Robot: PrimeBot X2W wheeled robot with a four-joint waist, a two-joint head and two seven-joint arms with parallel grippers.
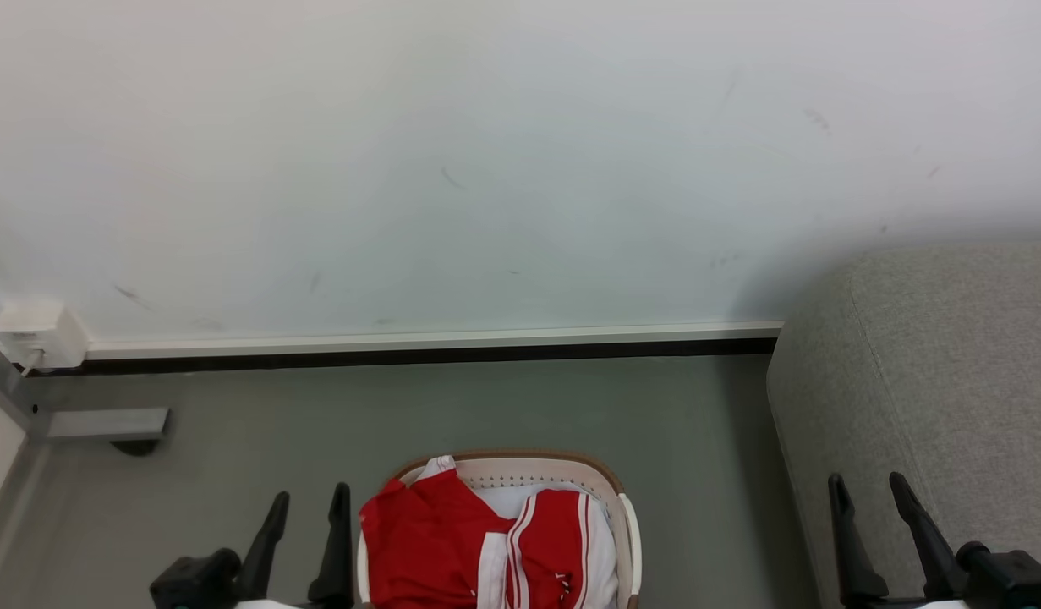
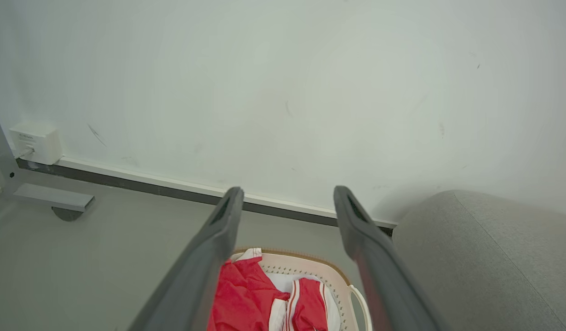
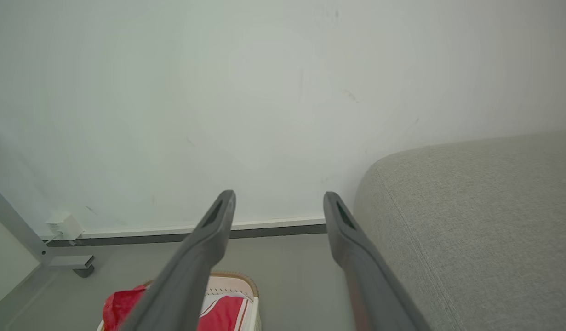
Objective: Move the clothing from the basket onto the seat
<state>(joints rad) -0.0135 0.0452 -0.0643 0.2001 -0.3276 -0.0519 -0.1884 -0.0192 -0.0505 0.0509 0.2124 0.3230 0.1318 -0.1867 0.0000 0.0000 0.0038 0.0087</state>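
Red clothing (image 1: 452,541) with white stripes lies heaped in the cream basket (image 1: 600,478) at the bottom middle of the head view, over its white liner. In the left wrist view the clothing (image 2: 250,294) and the basket (image 2: 310,269) show between and below my fingers. The grey sofa seat (image 1: 934,372) rises at the right. My left gripper (image 1: 310,497) hangs open just left of the basket, holding nothing. My right gripper (image 1: 868,484) is open in front of the sofa's rounded corner, also holding nothing. The clothing (image 3: 223,315) peeks out low in the right wrist view.
A white wall with a skirting board (image 1: 435,340) runs behind the basket. A grey metal leg and foot (image 1: 106,423) and a white wall box (image 1: 38,334) stand at the left. Grey floor (image 1: 486,406) lies between basket and wall.
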